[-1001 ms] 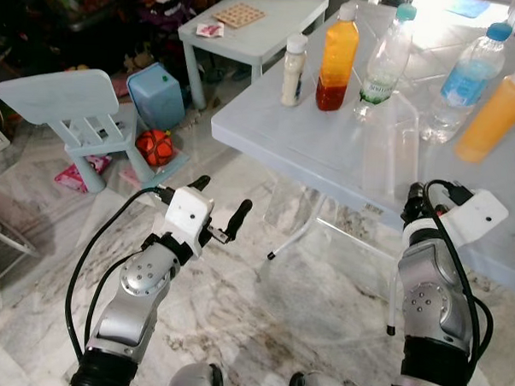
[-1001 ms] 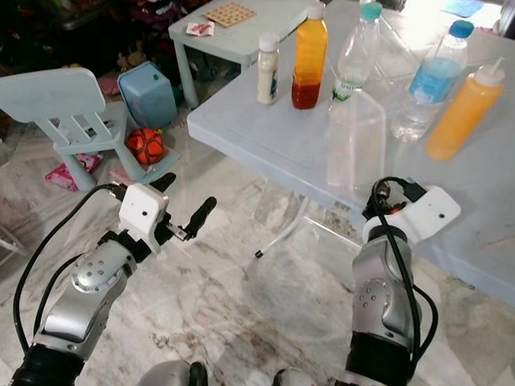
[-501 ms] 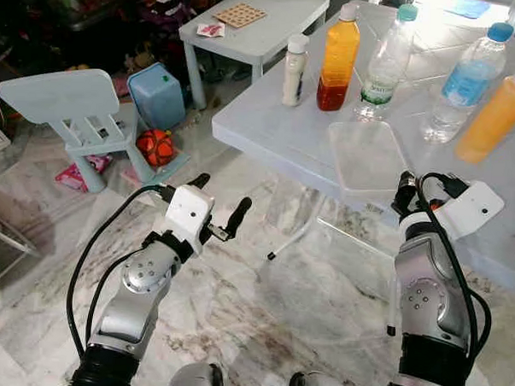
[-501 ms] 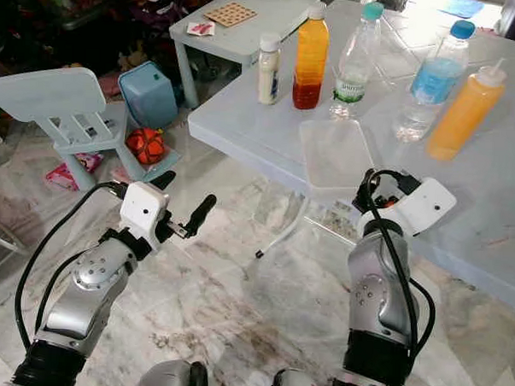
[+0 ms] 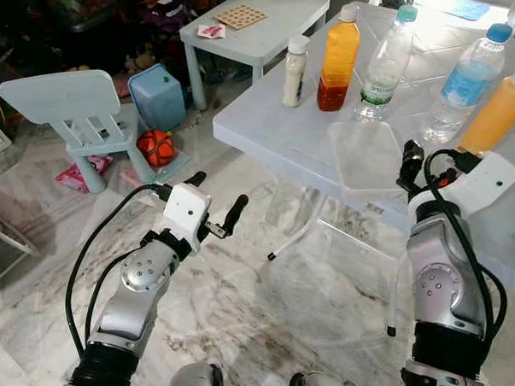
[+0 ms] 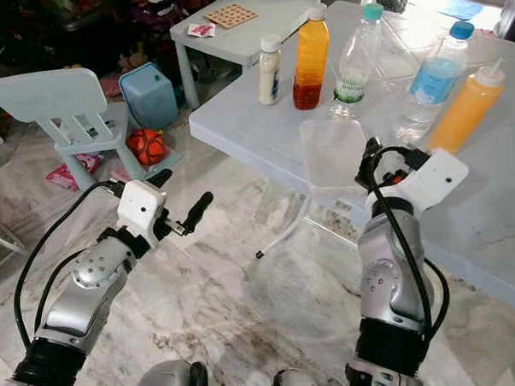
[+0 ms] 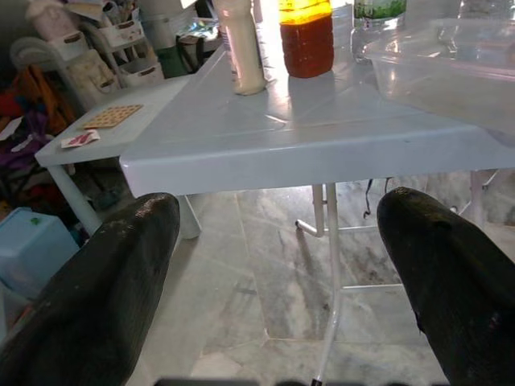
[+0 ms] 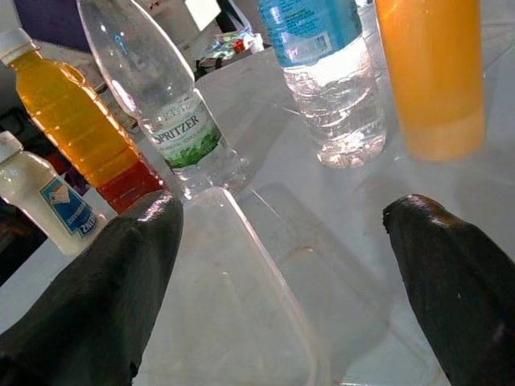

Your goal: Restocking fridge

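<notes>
Hovering with fingers spread wide, right gripper [image 8: 282, 281] sits over clear tray [image 5: 366, 155] flat on grey table [image 5: 277, 130], bottles [image 5: 339, 55] behind it. Left gripper [image 5: 214, 204] spread wide, empty, over the floor.

The left arm was bent low before the body, its left gripper [image 5: 214, 205] pointing forward with jaws spread wide. The right arm was raised higher, elbow bent, the right gripper [image 8: 282, 265] pointing forward, about level, jaws likewise parted
</notes>
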`<state>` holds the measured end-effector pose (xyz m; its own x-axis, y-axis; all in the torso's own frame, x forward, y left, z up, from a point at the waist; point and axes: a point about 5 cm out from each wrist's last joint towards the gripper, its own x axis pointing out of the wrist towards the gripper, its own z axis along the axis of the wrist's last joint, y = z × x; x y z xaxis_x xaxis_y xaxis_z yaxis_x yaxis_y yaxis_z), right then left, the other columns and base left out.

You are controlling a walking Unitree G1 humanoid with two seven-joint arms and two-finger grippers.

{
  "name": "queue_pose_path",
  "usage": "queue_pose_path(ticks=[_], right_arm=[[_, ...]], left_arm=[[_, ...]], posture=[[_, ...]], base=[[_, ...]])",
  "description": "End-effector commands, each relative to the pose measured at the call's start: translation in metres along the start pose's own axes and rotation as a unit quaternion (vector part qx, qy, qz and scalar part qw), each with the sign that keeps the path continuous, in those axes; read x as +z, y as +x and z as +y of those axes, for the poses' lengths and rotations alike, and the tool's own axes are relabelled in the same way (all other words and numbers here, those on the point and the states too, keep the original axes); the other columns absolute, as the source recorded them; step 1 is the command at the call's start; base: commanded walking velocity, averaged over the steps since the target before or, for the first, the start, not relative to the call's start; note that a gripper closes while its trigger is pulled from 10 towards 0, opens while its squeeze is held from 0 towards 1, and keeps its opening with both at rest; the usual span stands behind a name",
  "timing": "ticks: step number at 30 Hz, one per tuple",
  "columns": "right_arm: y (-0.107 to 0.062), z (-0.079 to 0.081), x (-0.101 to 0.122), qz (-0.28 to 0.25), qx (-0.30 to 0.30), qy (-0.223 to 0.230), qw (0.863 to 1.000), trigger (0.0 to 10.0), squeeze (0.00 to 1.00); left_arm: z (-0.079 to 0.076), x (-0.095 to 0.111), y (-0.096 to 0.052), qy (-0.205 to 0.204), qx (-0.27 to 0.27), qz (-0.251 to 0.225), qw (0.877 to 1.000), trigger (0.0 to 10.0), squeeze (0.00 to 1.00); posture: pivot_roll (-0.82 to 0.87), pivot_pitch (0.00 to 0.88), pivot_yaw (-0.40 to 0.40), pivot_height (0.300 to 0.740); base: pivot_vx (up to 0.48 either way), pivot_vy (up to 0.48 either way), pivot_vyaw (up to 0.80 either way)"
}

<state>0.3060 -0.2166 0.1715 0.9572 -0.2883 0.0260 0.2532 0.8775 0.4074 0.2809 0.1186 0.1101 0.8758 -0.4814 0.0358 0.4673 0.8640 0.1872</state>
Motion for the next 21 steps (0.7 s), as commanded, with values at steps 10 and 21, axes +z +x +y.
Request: queue_pose_path(ticks=[10, 21], right_arm=[[-0.022, -0.012, -0.007, 0.010, 0.010, -0.065, 0.998, 10.0, 1.00], [-0.022, -0.010, -0.004, -0.001, 0.016, -0.094, 0.995, 10.0, 0.78]], left_arm=[[-0.005, -0.004, -0.003, -0.016, -0.016, -0.002, 1.000, 10.0, 0.00], [-0.011, -0.006, 0.006, -0.036, -0.017, -0.008, 0.999, 10.0, 0.00]], posture=[[-0.01, 0.036, 0.049, 0.740], [-0.07, 0.000, 0.040, 0.740]], base=[[0.000, 0.000, -0.64], [0.305, 0.000, -0.34]])
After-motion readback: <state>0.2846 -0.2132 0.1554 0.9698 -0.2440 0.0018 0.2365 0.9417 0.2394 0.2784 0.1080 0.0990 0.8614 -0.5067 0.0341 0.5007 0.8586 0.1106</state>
